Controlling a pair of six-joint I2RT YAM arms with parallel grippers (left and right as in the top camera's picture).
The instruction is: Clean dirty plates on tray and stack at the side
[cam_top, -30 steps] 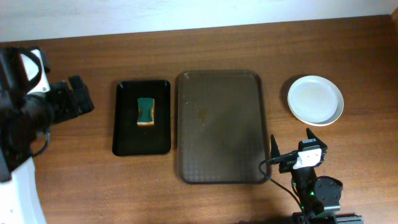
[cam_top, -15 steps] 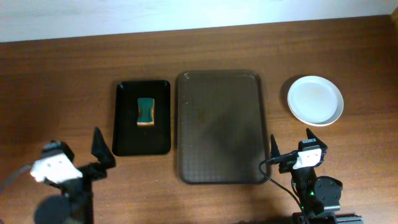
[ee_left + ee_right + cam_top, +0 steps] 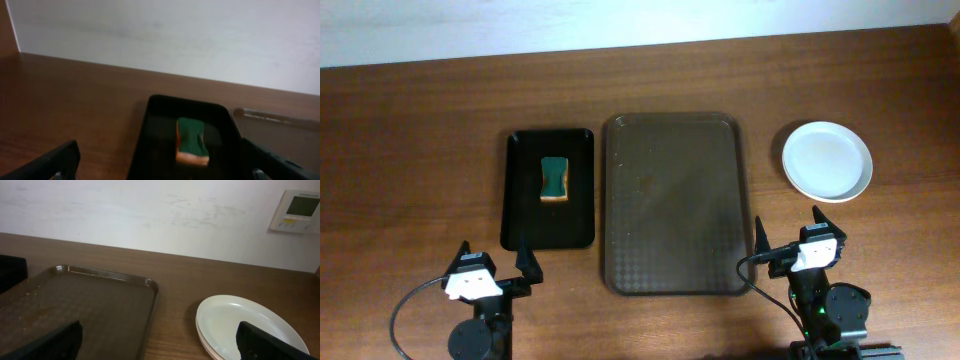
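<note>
The wooden table [image 3: 420,120] filled most of the overhead frame. At its centre I had the tray [image 3: 672,200], dark brown, lying flat with its long side running top to bottom and a few pale specks on its upper left part. Just left of it, apart from it, lay a smaller black tray [image 3: 520,230]. The plates [image 3: 827,160] sat as one white stack on the table at the upper right, well clear of the tray; my right wrist camera showed layered rims, though I could not count them. Low in the frame, the right gripper [image 3: 787,220] stood off the tray's lower right corner, released, fingers spread wide. The left gripper [image 3: 495,250] hung below the black tray, likewise released. A green sponge [image 3: 554,178] rested on the black tray's upper half.
</note>
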